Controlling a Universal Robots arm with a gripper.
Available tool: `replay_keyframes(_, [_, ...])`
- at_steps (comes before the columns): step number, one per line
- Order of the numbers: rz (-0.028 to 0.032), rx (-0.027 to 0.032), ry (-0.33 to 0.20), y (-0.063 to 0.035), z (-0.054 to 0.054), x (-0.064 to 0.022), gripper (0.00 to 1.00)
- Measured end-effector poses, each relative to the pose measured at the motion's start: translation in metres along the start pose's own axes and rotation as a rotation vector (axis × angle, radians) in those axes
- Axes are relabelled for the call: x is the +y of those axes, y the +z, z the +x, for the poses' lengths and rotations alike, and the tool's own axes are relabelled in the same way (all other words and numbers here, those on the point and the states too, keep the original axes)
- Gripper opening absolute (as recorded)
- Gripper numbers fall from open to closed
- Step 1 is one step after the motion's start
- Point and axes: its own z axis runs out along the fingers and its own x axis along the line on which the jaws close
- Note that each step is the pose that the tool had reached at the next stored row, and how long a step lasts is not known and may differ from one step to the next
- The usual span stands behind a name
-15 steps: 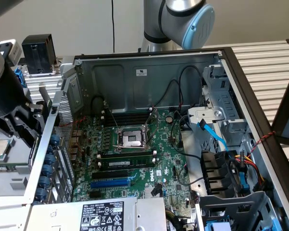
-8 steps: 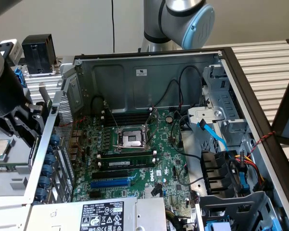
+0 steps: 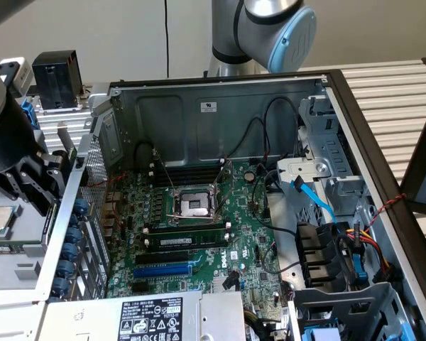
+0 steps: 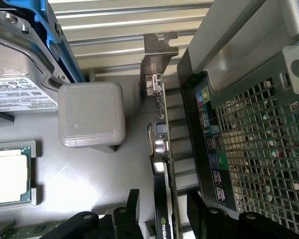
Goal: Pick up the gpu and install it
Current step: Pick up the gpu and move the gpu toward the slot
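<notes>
Green board seen edge-on in the wrist view: the gpu [image 4: 163, 134] stands on its long edge on the grey tray [image 4: 79, 164]. Its silver end bracket [image 4: 157, 55] is at the end far from the camera, and the black shroud with a green logo is nearest the lens.

State of the gripper [image 4: 164, 195]: open. I read one dark finger [image 4: 133, 204] on each flank of the card. There is a visible gap between each finger and the card, so nothing is clamped.

The card is outside the computer case [image 4: 259, 149], just beside its perforated rear panel and the row of coloured ports [image 4: 211, 124].

Other items on the tray:
- a grey printed block [image 4: 92, 114], just beside the card on the side away from the case
- a labelled hard drive [image 4: 15, 84] in a blue carrier, beyond the block
- a processor [image 4: 5, 177] in its recess

Exterior view: the arm [image 3: 7, 142] reaches down at the exterior view's left, outside the case wall. The case lies open with the motherboard [image 3: 199, 234] exposed. A memory stick [image 3: 184, 240] is seated just beside the processor socket [image 3: 197, 206]. A blue expansion slot [image 3: 163, 270] shows closer to the camera. The power supply [image 3: 149, 316], with its label facing up, runs along the near edge.
</notes>
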Motion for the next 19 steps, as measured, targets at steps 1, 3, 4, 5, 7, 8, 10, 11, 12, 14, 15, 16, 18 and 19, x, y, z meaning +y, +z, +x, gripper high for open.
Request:
replay_keyframes(1, [0.0002,0.0001,0.0,0.0002,0.0004,0.0009,0.51])
replay_keyframes(3, [0.0001,0.0001,0.0,0.001,0.0012,0.0026,0.49])
replay_keyframes(4, [0.0005,-0.0001,0.0,0.002,0.0017,0.0032,0.49])
replay_keyframes(5, [0.003,-0.0011,-0.001,0.003,0.0025,0.0044,0.41])
replay_keyframes(7, [0.0159,-0.0086,-0.005,0.0039,0.0036,0.0057,0.41])
replay_keyframes(8, [0.0256,-0.0159,-0.009,0.004,0.004,0.0061,0.41])
replay_keyframes(10, [0.0403,-0.0328,-0.016,0.0041,0.0044,0.0063,0.41])
replay_keyframes(11, [0.0396,-0.039,-0.019,0.0042,0.0045,0.0063,0.41])
replay_keyframes(12, [0.0386,-0.0412,-0.022,0.0044,0.0045,0.0063,0.41])
replay_keyframes(14, [0.0379,-0.0432,-0.025,0.0049,0.0048,0.0063,0.41])
replay_keyframes(15, [0.0376,-0.0435,-0.026,0.0052,0.0049,0.0062,0.41])
replay_keyframes(16, [0.0373,-0.0448,-0.027,0.0055,0.0049,0.0061,0.41])
replay_keyframes(18, [0.0364,-0.0475,-0.029,0.006,0.005,0.006,0.41])
replay_keyframes(19, [0.0364,-0.0475,-0.029,0.0061,0.005,0.006,0.41])
